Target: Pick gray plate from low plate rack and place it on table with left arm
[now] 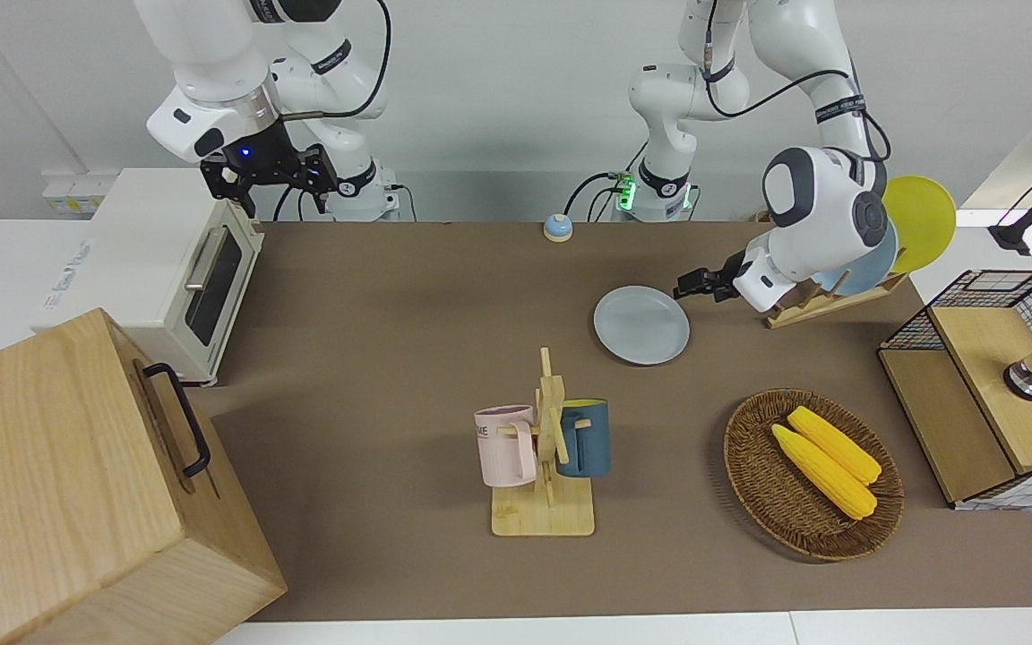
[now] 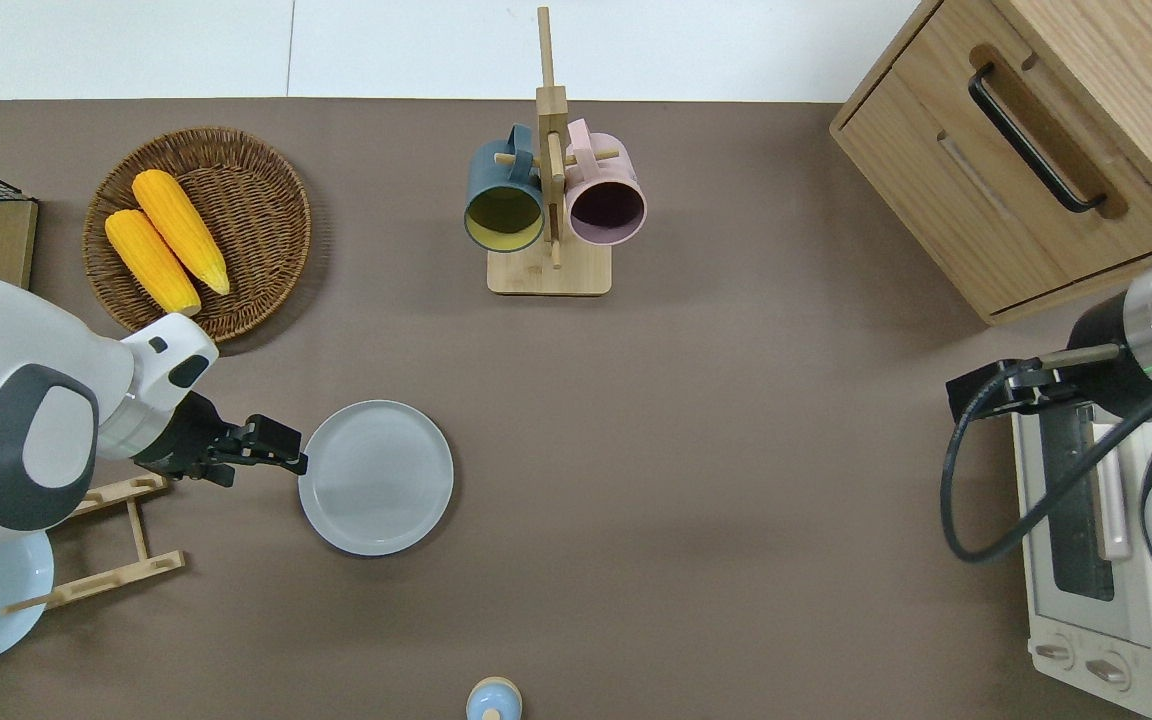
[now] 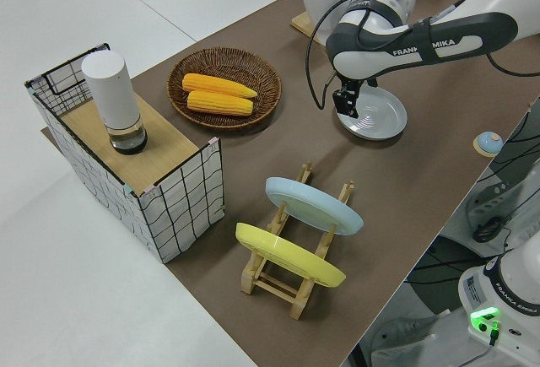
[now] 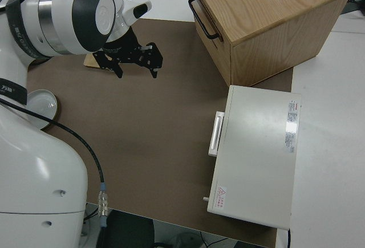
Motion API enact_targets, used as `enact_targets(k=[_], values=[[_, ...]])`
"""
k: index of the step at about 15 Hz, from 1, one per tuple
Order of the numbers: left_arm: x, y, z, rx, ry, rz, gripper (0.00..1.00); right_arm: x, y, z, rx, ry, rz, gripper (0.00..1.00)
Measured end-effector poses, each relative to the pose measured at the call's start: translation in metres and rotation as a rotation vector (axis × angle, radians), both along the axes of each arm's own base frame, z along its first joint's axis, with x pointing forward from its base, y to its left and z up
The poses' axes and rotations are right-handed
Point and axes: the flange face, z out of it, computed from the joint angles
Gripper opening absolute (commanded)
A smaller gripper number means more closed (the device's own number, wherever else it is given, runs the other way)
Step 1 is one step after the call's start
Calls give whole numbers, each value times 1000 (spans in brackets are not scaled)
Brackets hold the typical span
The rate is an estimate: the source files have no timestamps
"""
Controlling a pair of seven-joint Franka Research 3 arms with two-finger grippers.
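The left gripper (image 2: 281, 460) hangs just beside the gray plate (image 2: 376, 477), fingers spread and holding nothing. The plate lies flat on the table (image 2: 696, 420), between the low plate rack (image 2: 106, 540) and the mug stand (well apart). A low retreat could clip its rim and slide it. The right arm is parked

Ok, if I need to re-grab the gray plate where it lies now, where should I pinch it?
The gray plate lies flat on the table, so probably its raised rim, pinched at the edge beside the left gripper, coming in low from the low plate rack's side.
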Motion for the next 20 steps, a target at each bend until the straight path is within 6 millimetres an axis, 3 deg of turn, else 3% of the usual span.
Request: enact_targets(k=[7, 13, 16, 20], values=[[-9, 23, 150, 248, -273, -84, 993, 0, 0, 0, 0, 0, 0, 983], [-32, 24, 212, 305, -340, -70, 993, 0, 0, 0, 0, 0, 0, 983], [-38, 33, 231, 315, -347, -49, 993, 0, 0, 0, 0, 0, 0, 983], [-30, 31, 250, 321, -376, -46, 993, 0, 0, 0, 0, 0, 0, 983]])
